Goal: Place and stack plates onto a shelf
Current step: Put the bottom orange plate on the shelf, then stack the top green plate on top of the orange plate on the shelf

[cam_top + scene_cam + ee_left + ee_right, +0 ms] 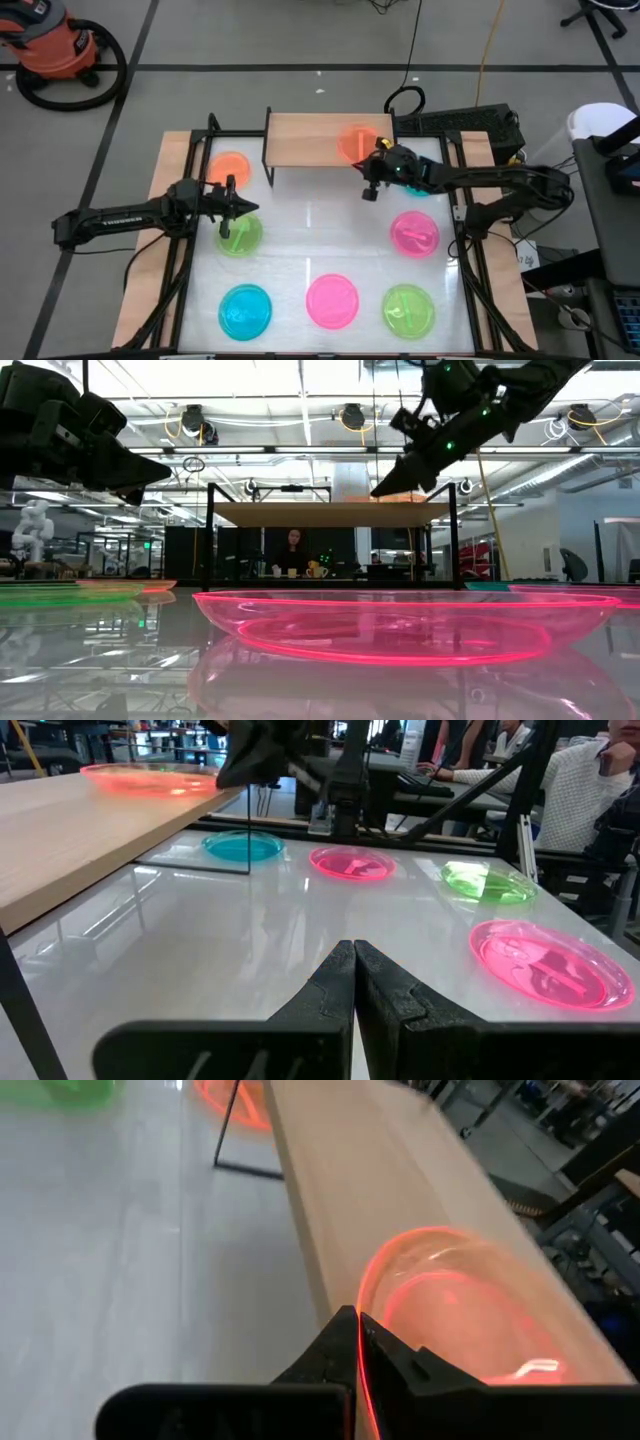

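Note:
An orange plate (pixel 355 142) sits over the right part of the light-wood shelf (pixel 310 138). My right gripper (pixel 372 160) is at the plate's near-right edge, shut on it. My left gripper (pixel 243 208) is shut and hangs in the air above the far edge of a green plate (pixel 240 236) lying flat on the table. A second orange plate (pixel 230 168) lies on the table left of the shelf. A blue plate (pixel 420 188) is mostly hidden under my right arm. My right gripper (pixel 358 1325) pinches the orange plate's rim (pixel 366 1295) between its two fingers, on the side toward the table's near-right. The fingers slant in from the right. The plate (pixel 460 1310) lies over the shelf board (pixel 340 1170); whether its bottom rests there, I cannot tell.
More plates lie flat on the white tabletop: pink (pixel 415 232), pink (pixel 332 300), green (pixel 408 308) and blue (pixel 245 310). The shelf's thin black legs (pixel 268 160) stand near the table's far edge. People sit in the room beyond (pixel 590 780).

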`<state>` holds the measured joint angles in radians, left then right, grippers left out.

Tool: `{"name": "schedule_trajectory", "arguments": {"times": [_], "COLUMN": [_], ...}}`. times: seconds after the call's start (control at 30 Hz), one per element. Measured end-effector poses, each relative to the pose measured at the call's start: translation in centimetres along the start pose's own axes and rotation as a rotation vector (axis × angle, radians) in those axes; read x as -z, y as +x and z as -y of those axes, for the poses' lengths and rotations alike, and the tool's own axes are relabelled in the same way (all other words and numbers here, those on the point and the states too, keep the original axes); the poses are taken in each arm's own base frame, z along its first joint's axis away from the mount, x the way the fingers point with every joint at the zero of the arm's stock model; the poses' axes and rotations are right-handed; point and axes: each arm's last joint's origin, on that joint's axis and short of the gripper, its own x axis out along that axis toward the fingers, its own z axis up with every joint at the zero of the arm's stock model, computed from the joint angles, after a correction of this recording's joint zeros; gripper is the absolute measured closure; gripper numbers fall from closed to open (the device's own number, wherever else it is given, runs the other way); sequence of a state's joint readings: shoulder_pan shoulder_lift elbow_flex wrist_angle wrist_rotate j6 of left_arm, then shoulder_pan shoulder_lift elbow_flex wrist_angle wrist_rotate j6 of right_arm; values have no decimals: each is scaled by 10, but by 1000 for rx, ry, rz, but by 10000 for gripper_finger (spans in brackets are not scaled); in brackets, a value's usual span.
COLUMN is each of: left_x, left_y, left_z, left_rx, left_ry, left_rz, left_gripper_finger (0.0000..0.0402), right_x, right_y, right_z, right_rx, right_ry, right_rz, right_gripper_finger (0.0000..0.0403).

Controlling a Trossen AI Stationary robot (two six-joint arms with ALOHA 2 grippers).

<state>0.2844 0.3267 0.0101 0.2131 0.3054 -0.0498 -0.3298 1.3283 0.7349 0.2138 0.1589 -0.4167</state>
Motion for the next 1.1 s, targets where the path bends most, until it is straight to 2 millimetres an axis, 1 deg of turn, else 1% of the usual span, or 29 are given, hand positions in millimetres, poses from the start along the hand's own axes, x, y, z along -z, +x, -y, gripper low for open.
{"name": "schedule_trajectory", "arguments": {"times": [0.17,0.27,0.6,0.77,0.9,0.97,1.1], "left_x": [0,0,0,0,0,0,0], "left_y": [0,0,0,0,0,0,0], "left_z": [0,0,0,0,0,0,0], "left_rx": [0,0,0,0,0,0,0], "left_ry": [0,0,0,0,0,0,0], "left_rz": [0,0,0,0,0,0,0], "left_gripper_finger": [394,394,394,394,394,394,394], "right_x": [6,5,-6,-18,-29,-35,-42], "right_y": [12,14,2,-13,-32,-43,-67], "right_z": [1,3,7,7,5,1,-12], "right_rx": [62,92,122,124,100,50,-131], "right_ry": [-4,-1,17,23,79,113,154], "right_rz": [-31,-18,51,124,188,229,304], "right_gripper_finger": [386,370,328,307,294,290,289]}}
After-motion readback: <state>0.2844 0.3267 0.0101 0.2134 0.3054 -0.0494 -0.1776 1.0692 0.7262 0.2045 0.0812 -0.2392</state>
